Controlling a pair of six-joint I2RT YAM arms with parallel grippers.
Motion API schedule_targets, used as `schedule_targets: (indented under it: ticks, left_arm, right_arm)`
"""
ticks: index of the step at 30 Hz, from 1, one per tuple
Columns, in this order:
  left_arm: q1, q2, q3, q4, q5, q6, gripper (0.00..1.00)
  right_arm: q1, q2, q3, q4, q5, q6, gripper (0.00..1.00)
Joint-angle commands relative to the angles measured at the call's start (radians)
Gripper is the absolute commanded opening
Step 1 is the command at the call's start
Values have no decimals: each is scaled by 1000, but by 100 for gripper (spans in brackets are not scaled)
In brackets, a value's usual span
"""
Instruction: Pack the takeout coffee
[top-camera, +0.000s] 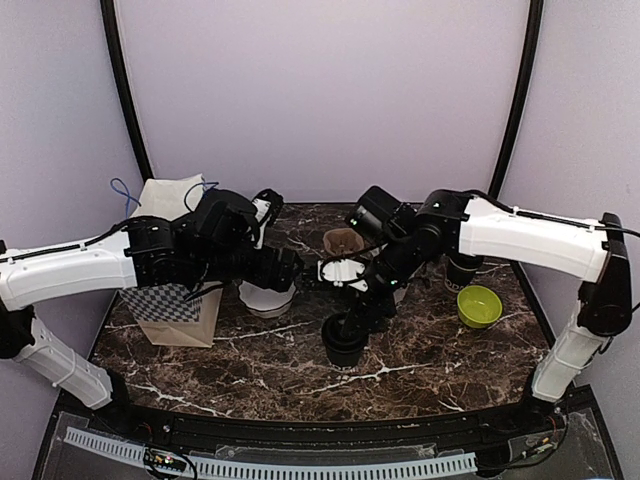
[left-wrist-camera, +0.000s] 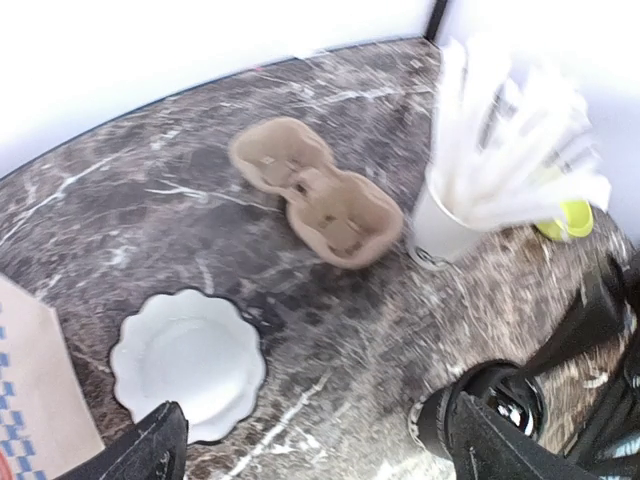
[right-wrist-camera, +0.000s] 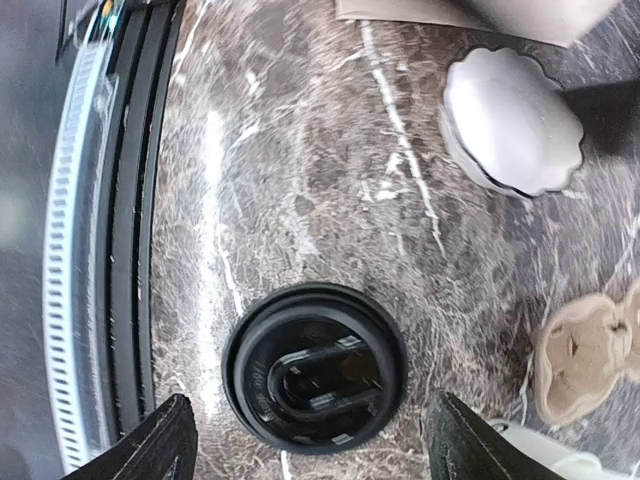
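Observation:
One takeout coffee cup (top-camera: 344, 342), black with a black lid, stands upright at the front middle of the marble table (top-camera: 250, 375). My right gripper (top-camera: 366, 306) hangs just above it, open. In the right wrist view its fingers (right-wrist-camera: 150, 445) flank the lid (right-wrist-camera: 315, 368) without touching it. A second black cup (top-camera: 463, 269) stands behind the right arm, partly hidden. My left gripper (top-camera: 304, 275) is open over the white plate, with nothing between its fingers (left-wrist-camera: 150, 450); the lidded cup (left-wrist-camera: 490, 405) sits by its right finger. The brown cup carrier (top-camera: 343, 241) lies empty at the back.
A paper bag (top-camera: 178, 310) with a checked panel stands at the left. A white scalloped plate (top-camera: 267, 299) lies beside it. A white cup of straws (left-wrist-camera: 440, 225) stands right of the carrier (left-wrist-camera: 320, 195). A lime-green bowl (top-camera: 479, 306) sits at the right.

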Motion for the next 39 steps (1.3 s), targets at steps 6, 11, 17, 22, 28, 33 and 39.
schedule_targets:
  ticks: [6, 11, 17, 22, 28, 33, 39]
  left_arm:
    - [70, -140, -87, -26, -123, -134, 93]
    - [76, -170, -122, 0, -109, -133, 93]
    - [79, -168, -136, 15, -92, -124, 93]
    - [79, -166, -145, 18, -82, -122, 92]
    - [79, -183, -159, 34, -69, -117, 92]
    - [78, -188, -166, 40, -68, -112, 92]
    - [79, -179, -173, 45, -49, -115, 92]
  right_arm:
    - [54, 41, -56, 65, 98, -81, 82]
    - [55, 70, -53, 68, 109, -69, 81]
    - [55, 92, -45, 60, 112, -65, 80]
    - [64, 107, -27, 25, 110, -54, 80]
    - [79, 70, 38, -29, 112, -45, 79]
    - [84, 67, 47, -48, 134, -52, 97]
    - [84, 104, 14, -42, 143, -55, 98]
